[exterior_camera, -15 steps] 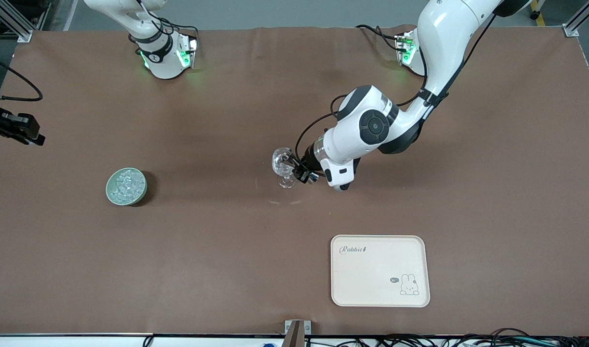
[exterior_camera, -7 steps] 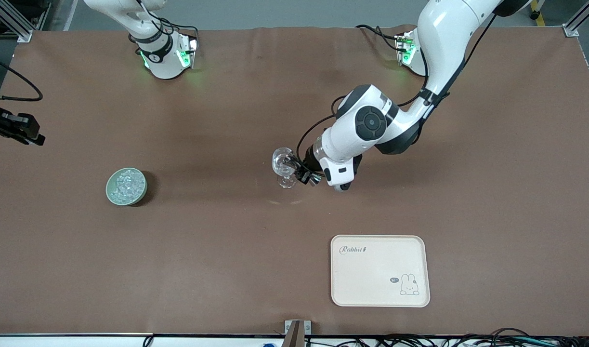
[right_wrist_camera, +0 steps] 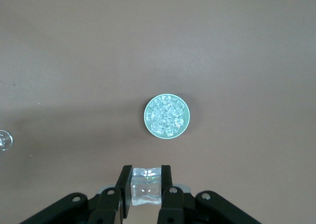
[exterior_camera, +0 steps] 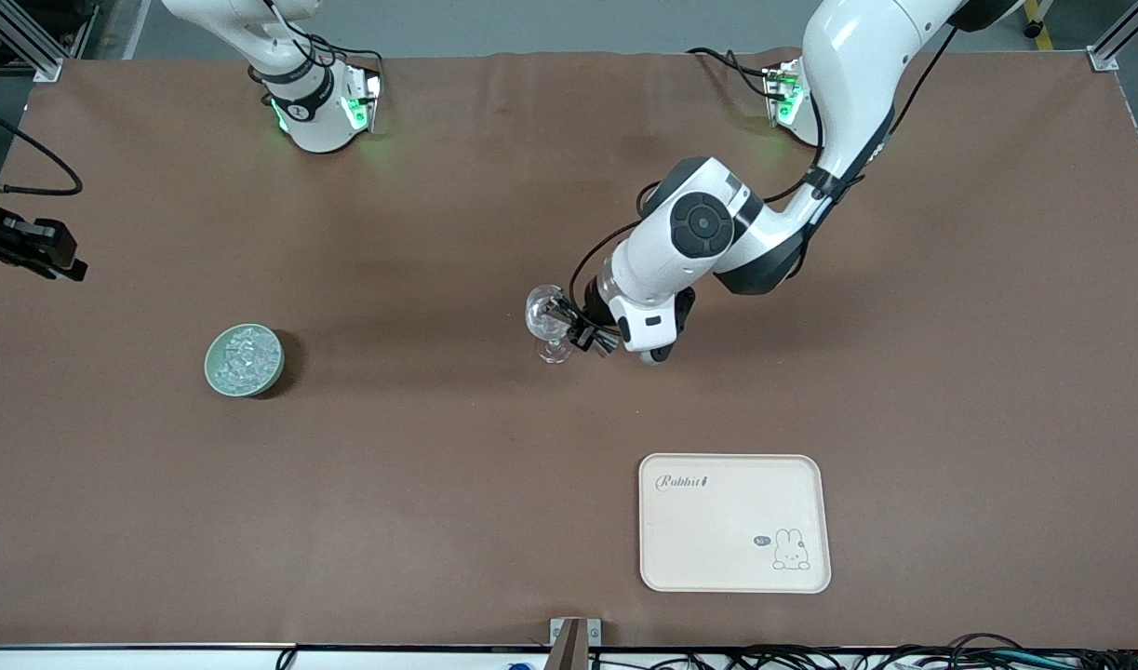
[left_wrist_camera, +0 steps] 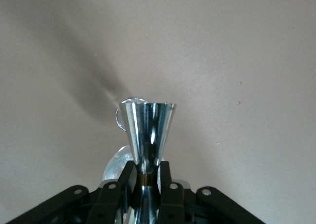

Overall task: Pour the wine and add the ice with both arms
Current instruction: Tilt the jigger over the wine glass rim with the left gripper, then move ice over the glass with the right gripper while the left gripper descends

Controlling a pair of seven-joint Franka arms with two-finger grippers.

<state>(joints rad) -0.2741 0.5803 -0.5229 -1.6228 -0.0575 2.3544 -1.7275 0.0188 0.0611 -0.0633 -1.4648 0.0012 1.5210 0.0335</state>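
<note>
Left end effector [left_wrist_camera: 146, 180]: clamped on the waist of a shiny metal jigger [left_wrist_camera: 148, 132], held over the stemmed glass [exterior_camera: 547, 321] near the middle of the desk [exterior_camera: 438, 484].
Right end effector [right_wrist_camera: 146, 187]: pinched on one clear ice cube [right_wrist_camera: 146, 185], high above the green bowl [right_wrist_camera: 167, 116]; at the far left edge in the front view.
Ice: the remaining chunks [exterior_camera: 244, 357] are heaped in the bowl, toward the right arm's end of the desk, well apart from the glass.
Glass: upright on its foot, partly hidden under the jigger; whether any wine is in it cannot be told.
Tray [exterior_camera: 734, 522]: bare, nearer the front camera than the glass.
Spill risk: the jigger sits close over the rim, so a swing of the left arm could knock the glass over.
Drop risk: the cube is smooth and probably slick; a long carry to the glass could let it slip out.
Clash risk: both arms must meet at the glass, so the right could strike the left if it arrives early.
</note>
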